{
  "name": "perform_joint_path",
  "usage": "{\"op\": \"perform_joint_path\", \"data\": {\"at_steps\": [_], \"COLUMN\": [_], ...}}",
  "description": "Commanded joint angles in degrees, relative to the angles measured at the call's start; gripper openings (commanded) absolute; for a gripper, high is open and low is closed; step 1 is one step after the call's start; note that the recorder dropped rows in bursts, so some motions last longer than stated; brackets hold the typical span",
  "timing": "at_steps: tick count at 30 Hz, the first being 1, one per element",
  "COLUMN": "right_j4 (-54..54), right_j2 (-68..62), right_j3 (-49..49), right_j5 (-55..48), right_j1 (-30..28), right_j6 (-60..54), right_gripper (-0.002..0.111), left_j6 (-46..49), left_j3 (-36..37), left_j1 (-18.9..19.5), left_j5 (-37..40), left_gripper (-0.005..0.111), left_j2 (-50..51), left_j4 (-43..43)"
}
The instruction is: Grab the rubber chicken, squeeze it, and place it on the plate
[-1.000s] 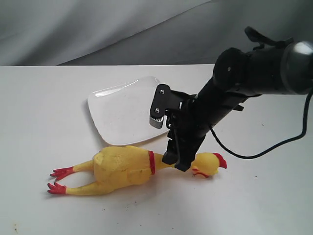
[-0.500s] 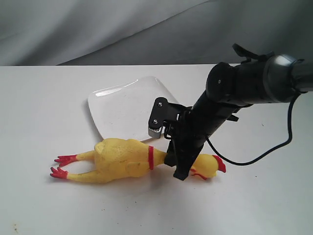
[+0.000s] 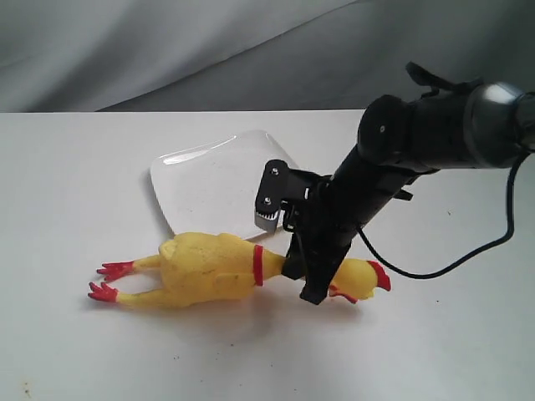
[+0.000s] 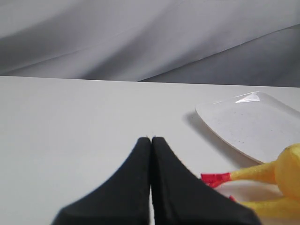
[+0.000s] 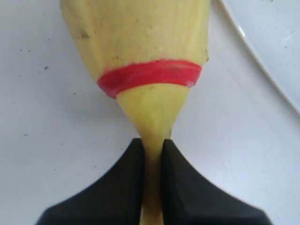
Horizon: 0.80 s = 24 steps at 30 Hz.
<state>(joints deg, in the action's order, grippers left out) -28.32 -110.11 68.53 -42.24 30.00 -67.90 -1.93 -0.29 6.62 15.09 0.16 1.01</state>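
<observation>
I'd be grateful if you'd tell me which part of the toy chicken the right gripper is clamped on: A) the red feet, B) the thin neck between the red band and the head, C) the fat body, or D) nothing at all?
B: in the right wrist view the right gripper pinches the chicken at its narrow yellow neck just past the red band, and the exterior view shows the head beyond the grip.

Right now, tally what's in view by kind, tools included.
rubber chicken: 1
plate: 1
tools: 2 (left tool shut on nothing; right tool shut on the chicken's neck)
Total: 4
</observation>
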Motion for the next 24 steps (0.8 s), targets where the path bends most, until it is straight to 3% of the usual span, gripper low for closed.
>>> {"op": "perform_joint_path", "data": {"at_steps": [1, 8, 13, 18, 24], "right_j4": [-0.74, 4.24, 8.60, 6.41, 2.79], "right_j2": [12.92, 28.52, 34.38, 36.26, 36.26], "right_j3": [0.92, 0.80, -4.06, -6.47, -6.47], "right_j5": [-4.90, -15.84, -15.49, -13.79, -13.38], "right_j1": [0.17, 0.17, 0.17, 0.17, 0.17], "right_j6": [0.89, 7.61, 11.74, 11.74, 11.78], "right_gripper": [0.000, 0.000, 0.000, 0.000, 0.000], "left_j6": [-0.63, -0.63, -0.63, 0.70, 0.70], "left_j3": [0.29, 0.29, 0.29, 0.29, 0.29], "left_j1": [0.06, 0.06, 0.06, 0.06, 0.06], "left_j5": [0.13, 0.13, 0.13, -13.66, -21.39], "left_gripper": [0.000, 0.000, 0.000, 0.000, 0.000], "left_j2": [-0.16, -0.16, -0.16, -0.16, -0.16], "left_j4": [-0.11, -0.11, -0.11, -5.21, -5.21]}}
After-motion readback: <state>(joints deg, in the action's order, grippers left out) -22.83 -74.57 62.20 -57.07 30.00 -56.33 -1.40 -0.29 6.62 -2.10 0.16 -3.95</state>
